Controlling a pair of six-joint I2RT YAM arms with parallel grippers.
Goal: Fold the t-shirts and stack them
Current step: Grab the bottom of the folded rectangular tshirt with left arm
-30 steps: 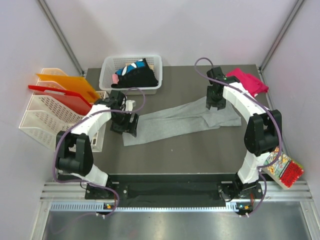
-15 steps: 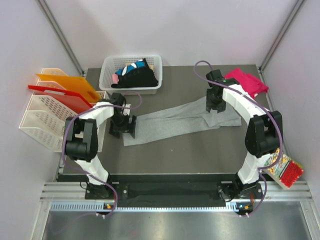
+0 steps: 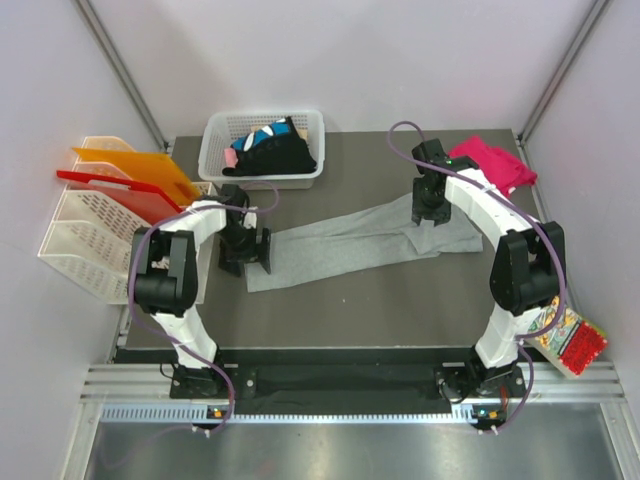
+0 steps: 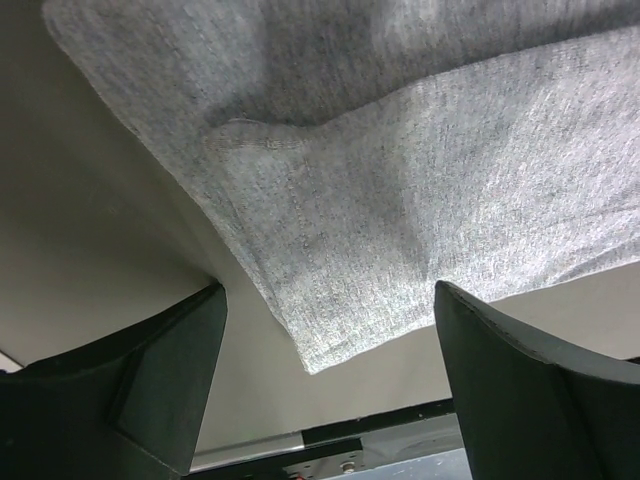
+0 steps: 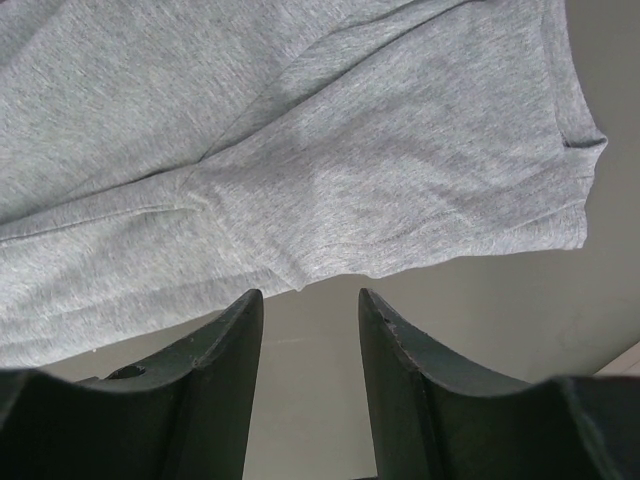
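A large plain light grey cloth t-shirt (image 3: 360, 240) lies stretched in a long slanting band across the dark counter (image 3: 380, 310), and each arm stands at one end of it.

The left arm is folded tight. Its elbew sits off the shirt's left end, the white forearm reaches toward that end, and the wrist turns down over it. The left gripper (image 3: 247, 252) is spread wide. In the left wrist view its dark fingers (image 4: 160, 380) flank the shirt's (image 4: 420, 190) corner with bare counter around them, and no cloth is pinched.

The right arm rises from its base with its elbow beside the shirt's right end. The forearm runs on past that end and the wrist points down at it. The right gripper (image 3: 430, 210) is partly spread. In the right wrist view its fingers (image 5: 215, 370) stand apart, only counter shows in the gap, and the shirt's (image 5: 300, 150) hem lies just beyond the tips.

A smaller magenta-pink cloth shirt (image 3: 495, 163) lies just beyond the grey shirt's right end. Black shirts with blue-white patches (image 3: 280, 155) fill a white lattice plastic basket (image 3: 222, 128) beyond its left end.
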